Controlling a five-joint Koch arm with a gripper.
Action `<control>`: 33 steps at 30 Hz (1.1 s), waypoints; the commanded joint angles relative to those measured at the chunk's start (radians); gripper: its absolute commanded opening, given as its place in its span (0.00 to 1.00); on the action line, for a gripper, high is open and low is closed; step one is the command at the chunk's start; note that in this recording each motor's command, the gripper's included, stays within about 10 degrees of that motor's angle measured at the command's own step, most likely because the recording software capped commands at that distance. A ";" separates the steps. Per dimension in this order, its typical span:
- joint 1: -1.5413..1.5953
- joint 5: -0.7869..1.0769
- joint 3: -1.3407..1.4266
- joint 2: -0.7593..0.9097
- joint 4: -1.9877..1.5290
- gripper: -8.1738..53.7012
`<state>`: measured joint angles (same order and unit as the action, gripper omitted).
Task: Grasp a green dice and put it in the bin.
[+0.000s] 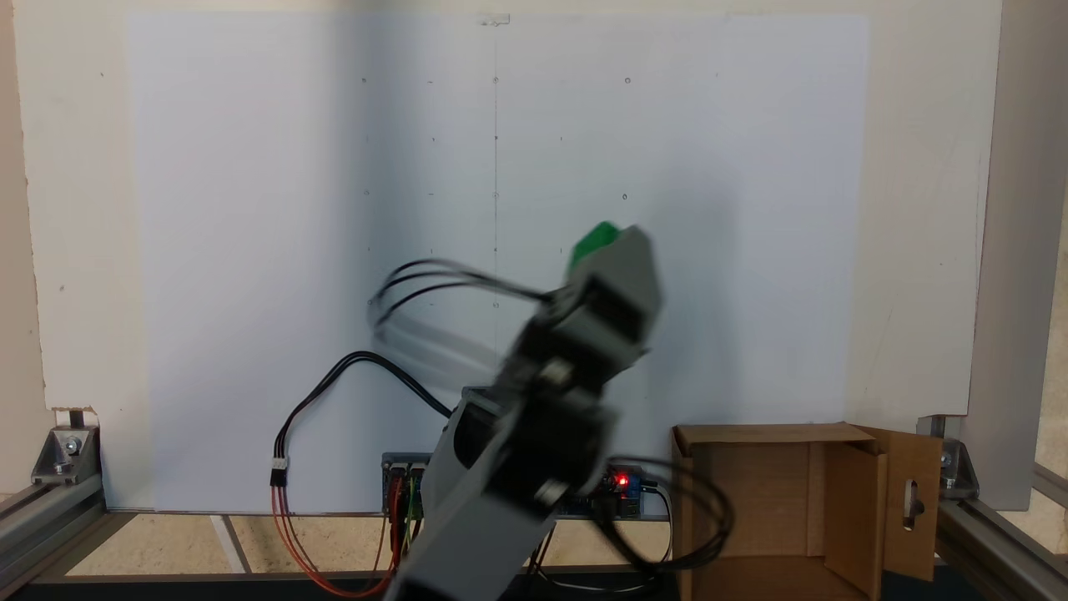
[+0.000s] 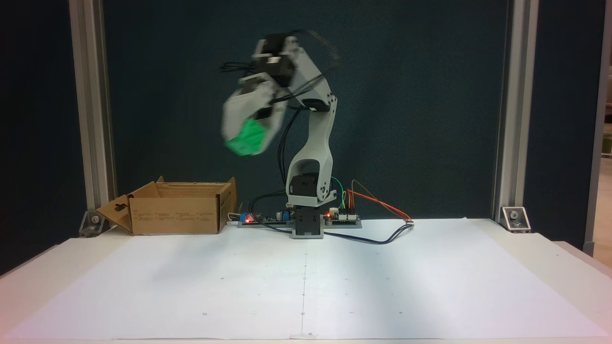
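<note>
Green dice point(image 2: 246, 137) in raised gripper point(image 2: 243, 143) (blurred)

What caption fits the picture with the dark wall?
Gripper carries the green dice high above the table toward the bin.

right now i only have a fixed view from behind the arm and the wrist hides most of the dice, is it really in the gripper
Observer: Yes. In a fixed view the gripper is closed around the dice, and most of the green cube shows, though blurred.
Operator: is it off the table
Observer: Well off it. The dice hangs high above the white sheet, higher than the top of the box.
Operator: over the box yet
Observer: Not quite. In that view the dice sits just right of the box's right edge, so it is not above the opening.
</note>
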<state>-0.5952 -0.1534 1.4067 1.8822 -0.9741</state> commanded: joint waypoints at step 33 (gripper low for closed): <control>-1.207 0.488 -0.143 -0.511 0.261 0.81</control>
<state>-1.8116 0.4648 1.3238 1.2993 -0.7854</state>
